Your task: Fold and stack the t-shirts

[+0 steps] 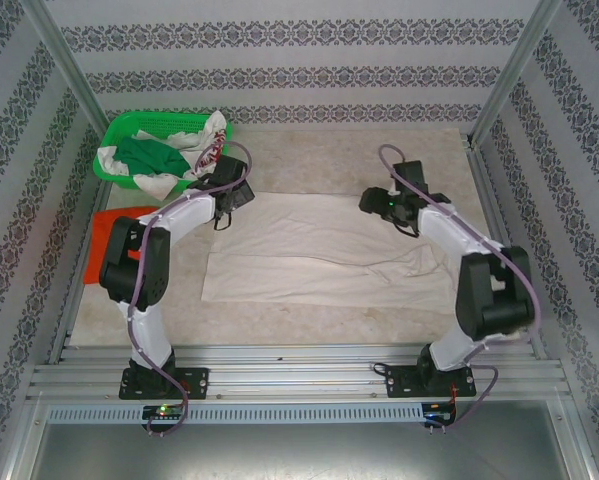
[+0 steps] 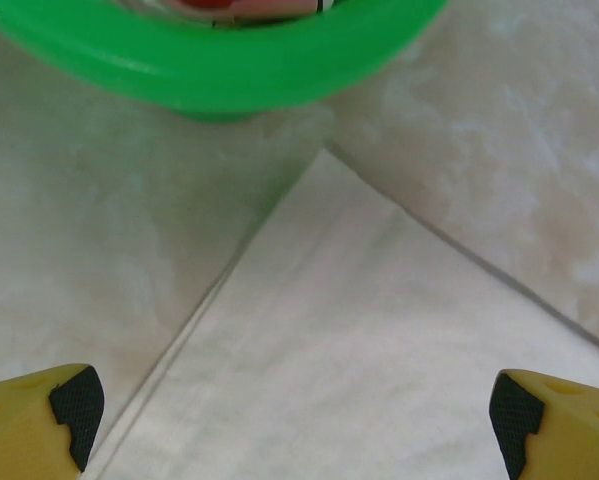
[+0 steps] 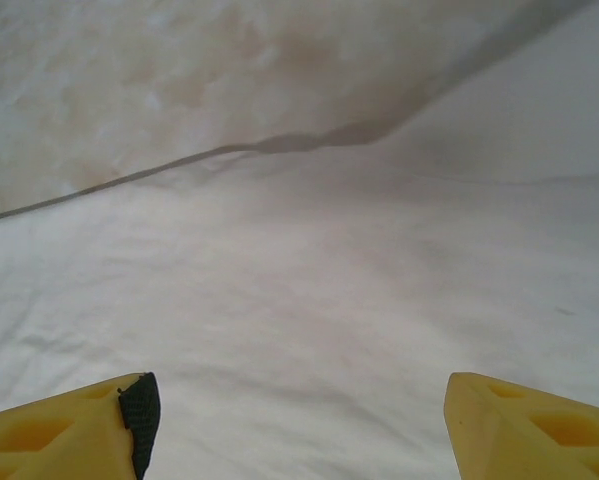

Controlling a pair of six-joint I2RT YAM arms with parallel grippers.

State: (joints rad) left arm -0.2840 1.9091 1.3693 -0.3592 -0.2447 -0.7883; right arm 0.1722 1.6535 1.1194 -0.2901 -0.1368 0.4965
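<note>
Yellow-fingered, the left tool [image 2: 299,425] stands with jaws wide apart and nothing between them. It is poised over the far left corner of the cream-white t-shirt [image 1: 319,250]. The right tool [image 3: 299,420] is also parted, less widely, with bare cloth under it near the shirt's far right edge. Neither tool has closed on anything.

Step in hand, as we read it: lining up on the two far corners for a fold. The shirt lies spread flat across the middle of the tabletop [image 1: 329,150] as a long band, with some wrinkling towards its near right end.

Next move, we judge: both tools drop to the cloth, pinch the top layer at the edge, then carry it together towards the near side. The left corner lies just beside the green basket [image 1: 129,125], so the descent there needs care. On the right, the edge ripples slightly and may give a pinch point.

The orange-red t-shirt [image 1: 104,235] waits at the left edge of the tabletop, apart from the cream one, partly behind the left arm.

Surface: mottled beige, matt, stone-like pattern. The basket holds a heap of green and white cloth.

Room: walls [image 1: 279,40] papered in grey floral stripes. Aluminium posts stand at the corners, and a slotted rail at the near edge carries both bases.
</note>
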